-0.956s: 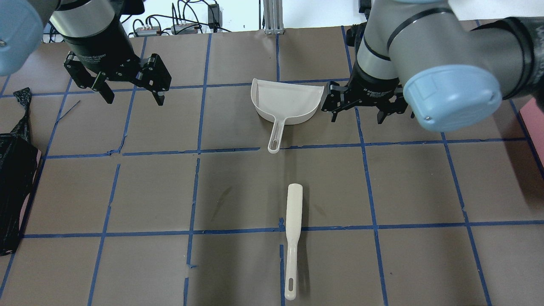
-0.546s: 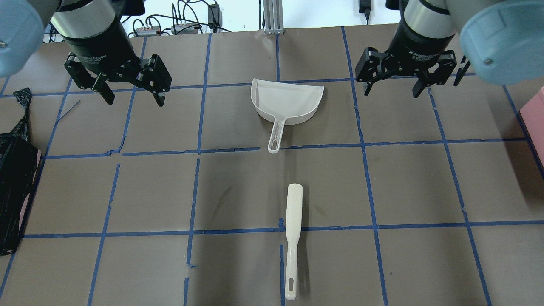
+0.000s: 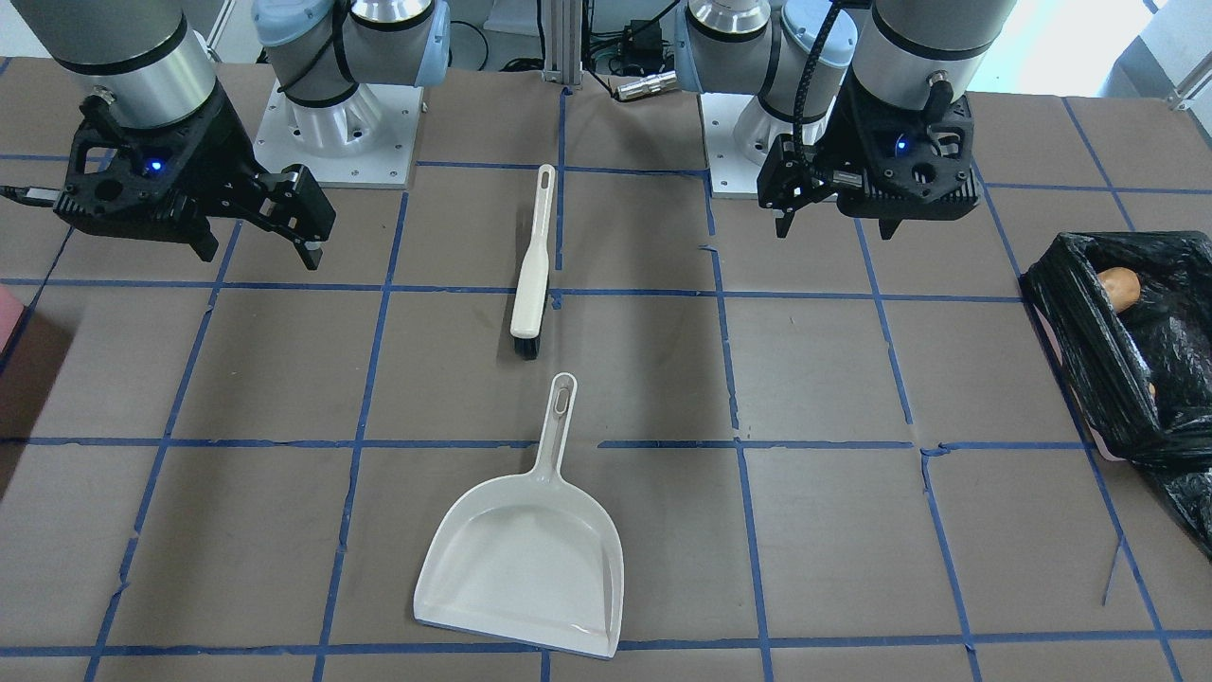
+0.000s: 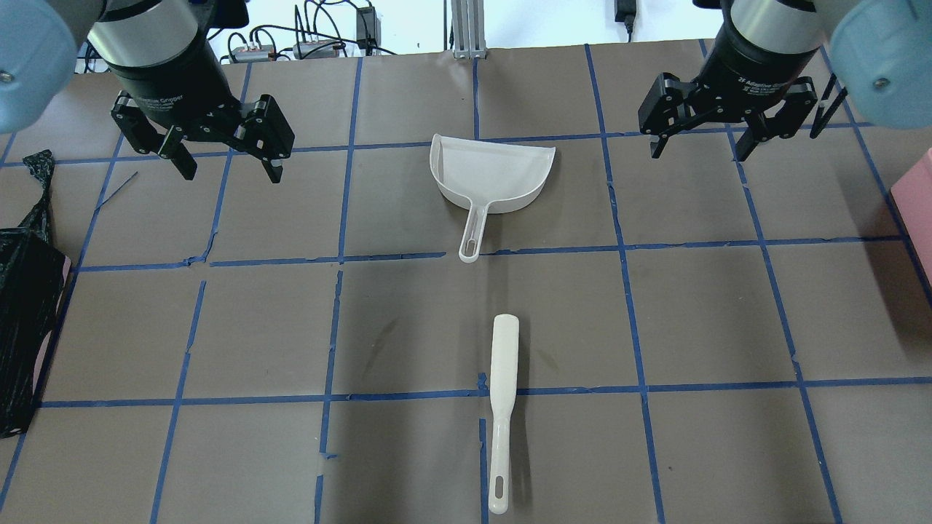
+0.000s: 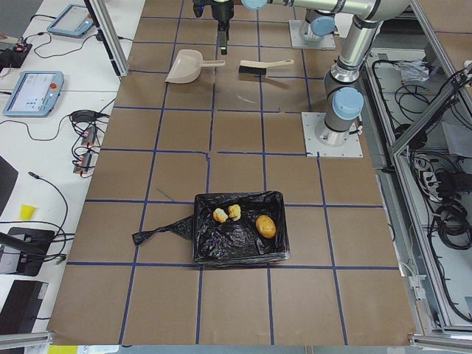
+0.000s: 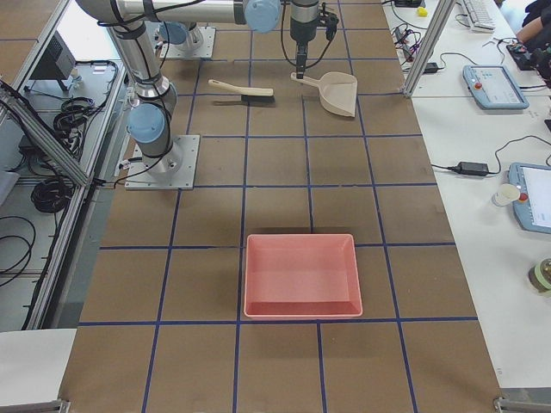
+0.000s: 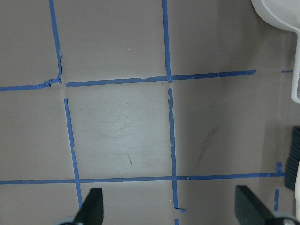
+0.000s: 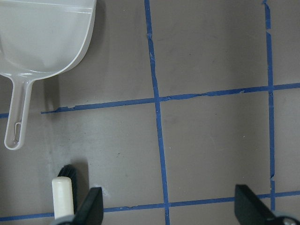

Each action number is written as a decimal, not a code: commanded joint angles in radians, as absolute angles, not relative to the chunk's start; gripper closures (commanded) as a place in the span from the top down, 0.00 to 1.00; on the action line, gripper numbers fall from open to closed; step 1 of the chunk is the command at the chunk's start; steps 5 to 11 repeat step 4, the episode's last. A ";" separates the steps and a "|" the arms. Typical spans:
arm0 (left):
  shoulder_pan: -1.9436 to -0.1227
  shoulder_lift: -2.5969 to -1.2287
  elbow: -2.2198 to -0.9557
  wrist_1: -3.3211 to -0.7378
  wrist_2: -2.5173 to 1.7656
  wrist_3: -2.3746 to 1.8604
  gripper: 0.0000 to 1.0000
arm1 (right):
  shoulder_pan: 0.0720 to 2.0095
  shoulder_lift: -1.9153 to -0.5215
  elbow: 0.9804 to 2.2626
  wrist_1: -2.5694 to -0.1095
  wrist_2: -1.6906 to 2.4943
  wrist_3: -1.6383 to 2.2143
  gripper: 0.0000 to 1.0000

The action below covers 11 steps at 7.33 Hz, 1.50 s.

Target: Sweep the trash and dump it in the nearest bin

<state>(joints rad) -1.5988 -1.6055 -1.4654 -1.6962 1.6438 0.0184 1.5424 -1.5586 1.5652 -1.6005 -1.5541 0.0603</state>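
Tan-orange potato-like lump (image 5: 265, 226) and two small pale scraps (image 5: 220, 214) already lie inside the black-bag-lined bin (image 5: 221, 243) by the tabletop's (image 5: 236, 310) left end. Lump looks firm and likely rolls; scraps look light. Stiff white plastic dustpan (image 4: 491, 171): grab the handle (image 4: 473, 233). Both left fingers (image 4: 269, 149) and right fingers (image 4: 659, 127) spread wide, holding nothing. Overhead view crops the bin.

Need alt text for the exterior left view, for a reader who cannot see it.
A black-bagged bin sits on the table in the foreground, holding a tan-orange lump and two smaller scraps. At the far end lie a dustpan and a brush, apart.
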 commanded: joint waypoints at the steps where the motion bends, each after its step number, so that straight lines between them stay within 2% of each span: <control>1: -1.598 -1.605 -1.466 -1.697 1.643 0.018 1.00 | 1.545 -1.565 1.574 -1.600 -1.548 0.060 1.00; 11: -1.598 -1.609 -1.451 -1.695 1.640 0.018 1.00 | 1.545 -1.572 1.577 -1.597 -1.546 0.060 1.00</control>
